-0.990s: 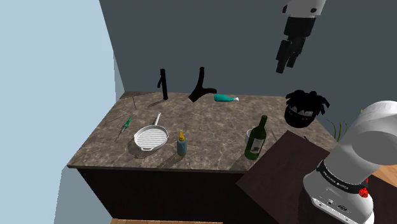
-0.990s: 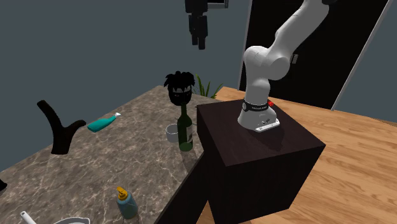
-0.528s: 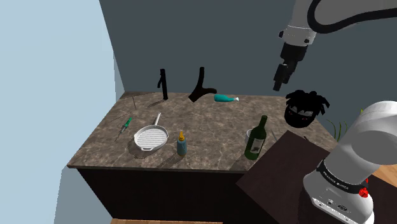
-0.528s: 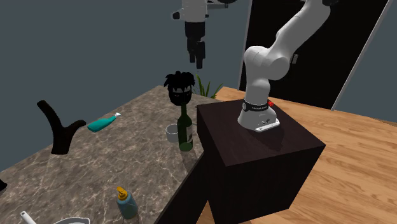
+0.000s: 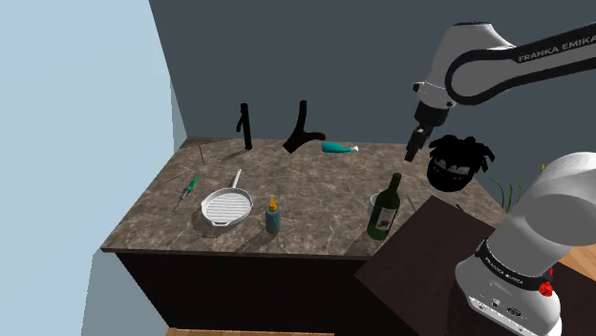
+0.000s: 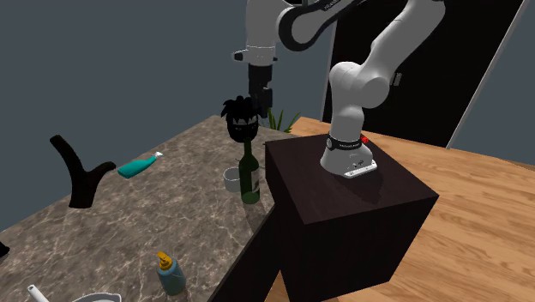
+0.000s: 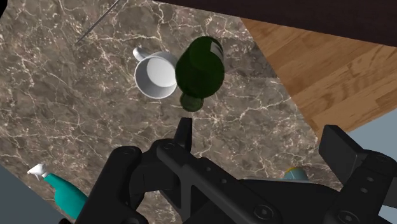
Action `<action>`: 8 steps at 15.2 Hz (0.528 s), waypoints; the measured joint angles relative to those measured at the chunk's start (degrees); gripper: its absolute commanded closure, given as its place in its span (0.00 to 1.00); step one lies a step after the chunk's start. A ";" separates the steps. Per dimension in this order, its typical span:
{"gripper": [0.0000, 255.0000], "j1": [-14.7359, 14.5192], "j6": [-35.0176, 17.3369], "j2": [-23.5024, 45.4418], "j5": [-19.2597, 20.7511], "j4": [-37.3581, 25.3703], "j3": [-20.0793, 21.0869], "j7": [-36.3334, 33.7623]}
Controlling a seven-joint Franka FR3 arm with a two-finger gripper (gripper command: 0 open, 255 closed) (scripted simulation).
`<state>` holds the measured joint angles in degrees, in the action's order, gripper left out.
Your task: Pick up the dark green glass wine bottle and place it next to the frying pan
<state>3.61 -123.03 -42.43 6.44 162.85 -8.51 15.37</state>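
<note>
The dark green wine bottle [image 5: 385, 208] stands upright near the counter's front edge, close to the stand. It also appears in the second exterior view [image 6: 249, 174]. From the wrist, the bottle [image 7: 199, 67] is seen from above, well ahead of the fingers. The frying pan [image 5: 227, 204], pale with a ridged inside, lies toward the shoulder view's left. My gripper [image 5: 415, 148] hangs open and holds nothing, above and behind the bottle, beside a black spiky pot [image 5: 457, 162]. In the other views the gripper [image 6: 264, 93] [image 7: 261, 146] has its fingers apart.
A white mug [image 5: 376, 200] [image 7: 156, 75] stands right beside the bottle. A small blue-grey bottle [image 5: 273, 217] sits between pan and wine bottle. A teal bottle [image 5: 338, 147] and two black branch shapes [image 5: 303, 131] stand at the back, and a green pen [image 5: 189, 186] lies left of the pan.
The arm has swung down, bringing the gripper from high above the counter to a spot just above the spiky pot and the wine bottle. Nothing on the counter has moved.
</note>
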 measured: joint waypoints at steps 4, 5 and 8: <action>0.00 1.13 -11.86 6.92 2.44 3.58 -3.55 4.10; 0.00 1.33 -15.25 9.35 2.95 4.07 -4.55 5.22; 0.00 1.46 -25.27 17.24 3.87 5.00 -7.68 8.86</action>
<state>5.07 -148.30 -25.19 10.31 167.85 -16.19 24.23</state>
